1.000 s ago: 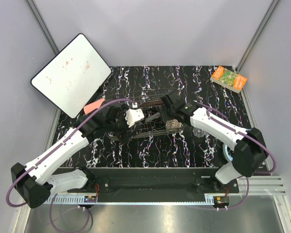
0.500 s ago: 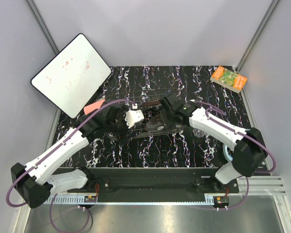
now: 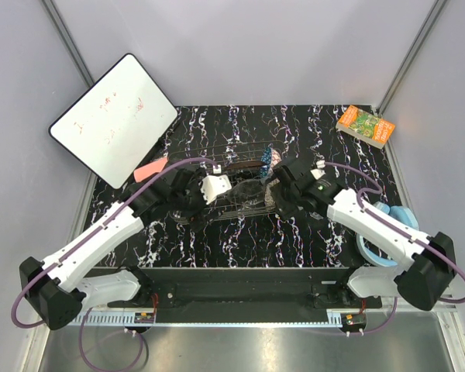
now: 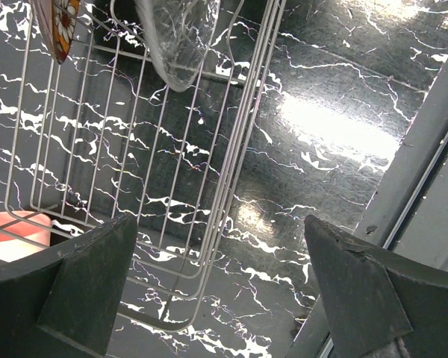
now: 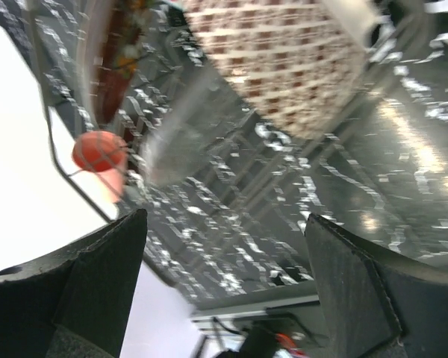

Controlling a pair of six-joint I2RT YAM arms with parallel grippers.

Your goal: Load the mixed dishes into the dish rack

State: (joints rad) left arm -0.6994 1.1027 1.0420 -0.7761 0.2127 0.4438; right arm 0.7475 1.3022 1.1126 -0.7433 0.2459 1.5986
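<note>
Black veined table seen from above, the wire rack at its middle; a red plate and a blue bowl stand along the rack's twelve o'clock side; a pink cup lies outside the rack at nine o'clock; whiteboard at ten, book at two, headphones at four; the left gripper hangs over the rack's nine o'clock end, the right gripper over its three o'clock end.

Left wrist: jaws spread wide and empty; a rack corner lies below them; a glass bowl leans in the rack at twelve, the plate's edge at eleven, the cup at eight.

Right wrist, blurred: jaws wide apart, holding nothing; a beige bowl at twelve to one, the cup at ten, the whiteboard at nine.
</note>
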